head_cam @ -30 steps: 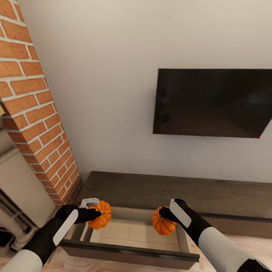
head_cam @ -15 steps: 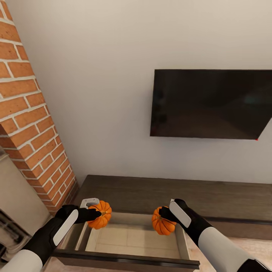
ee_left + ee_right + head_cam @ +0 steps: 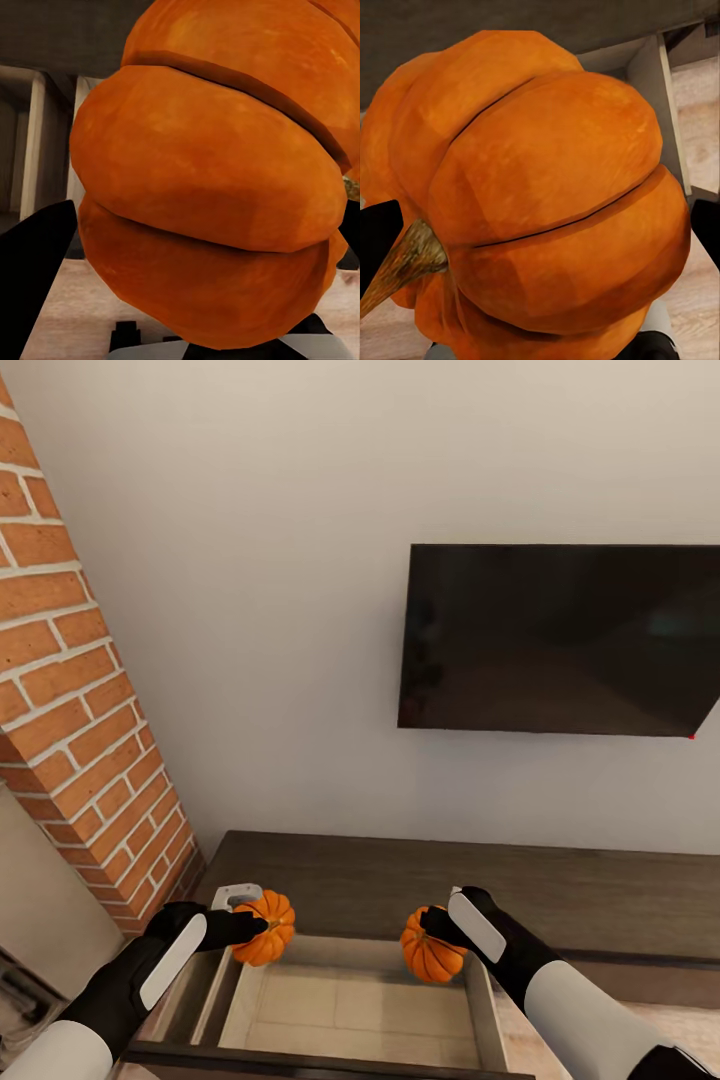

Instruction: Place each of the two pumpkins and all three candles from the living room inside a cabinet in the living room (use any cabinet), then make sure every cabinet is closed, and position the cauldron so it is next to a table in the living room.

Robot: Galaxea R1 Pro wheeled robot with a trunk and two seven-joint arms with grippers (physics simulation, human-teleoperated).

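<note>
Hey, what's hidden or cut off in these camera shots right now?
- Open drawer of the cabinet: front cut by the head view's bottom edge.
- Left gripper fingers: contact hidden behind the left pumpkin.
- Drawer floor, right wrist view: mostly blocked by the right pumpkin.
- TV: right corner cut off.

A dark television (image 3: pixel 555 640) hangs beside a brick column (image 3: pixel 75 690).

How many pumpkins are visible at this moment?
2. One pumpkin is in the left gripper, the other pumpkin in the right gripper; both are above the cabinet's open drawer.
</note>
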